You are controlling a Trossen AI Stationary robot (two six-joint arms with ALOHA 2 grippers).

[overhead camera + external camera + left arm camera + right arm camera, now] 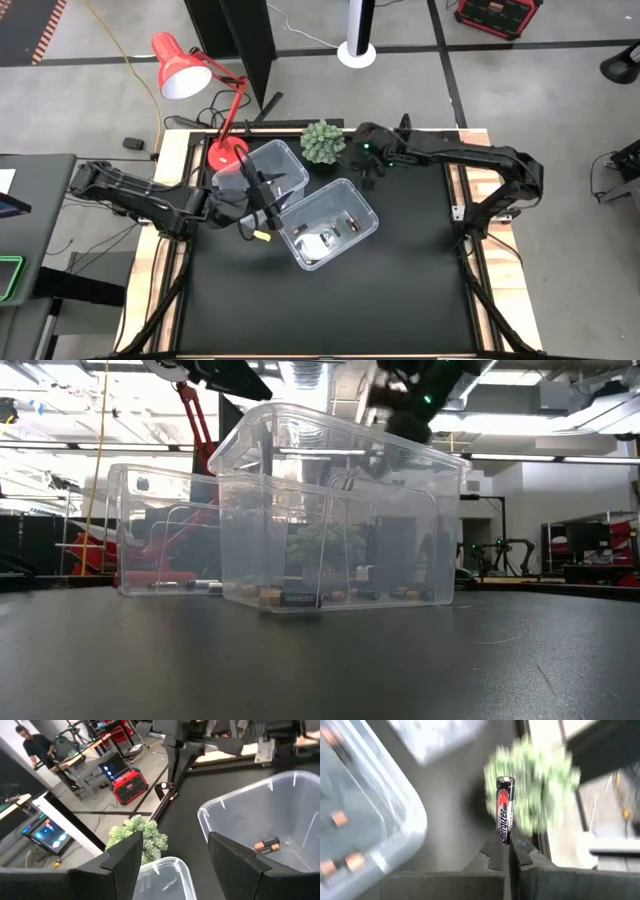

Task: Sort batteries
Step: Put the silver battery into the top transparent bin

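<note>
Both arms were matte black, built of slim tubular links joined by bulkier rounded joint housings. The right arm [470, 155] carried a small green indicator light on its wrist housing, beside the green plant [323, 141]. The left arm [140, 195] showed the same dark finish, with thin black cables along its wrist. The left gripper's fingers [125, 865] were flat, angular, dark plates with bevelled edges.
</note>
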